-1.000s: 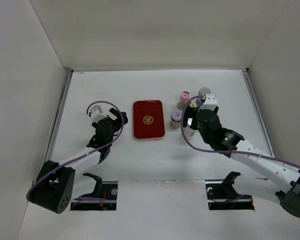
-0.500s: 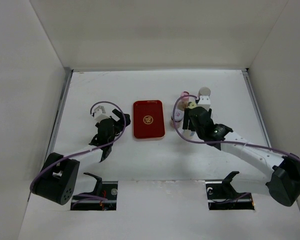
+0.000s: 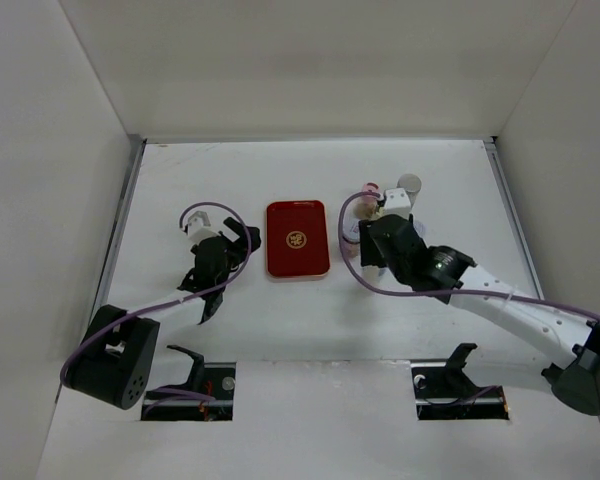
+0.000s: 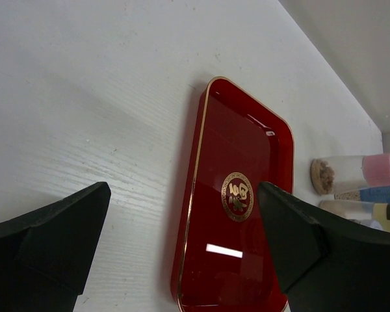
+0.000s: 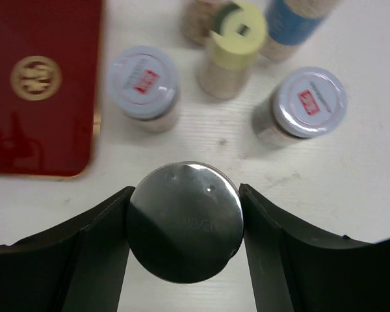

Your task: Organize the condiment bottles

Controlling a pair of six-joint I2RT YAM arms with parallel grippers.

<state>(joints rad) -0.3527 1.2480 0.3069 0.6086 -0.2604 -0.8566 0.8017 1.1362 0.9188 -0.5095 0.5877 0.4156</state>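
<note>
Silver-capped bottle (image 5: 185, 224) pinched from both sides by right tool (image 5: 185, 194) — judged light, rigid, cap slippery; body below seems the surer hold. Left tool (image 4: 182, 188) spread, empty.

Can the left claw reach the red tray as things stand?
Likely yes: the left claw is open, the red tray lies bare just ahead, and the bottles stand beyond it.

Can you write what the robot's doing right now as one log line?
right tool: gripping silver-cap bottle by its sides | left tool: open, empty, left of red tray | red tray: no bottles in it
</note>
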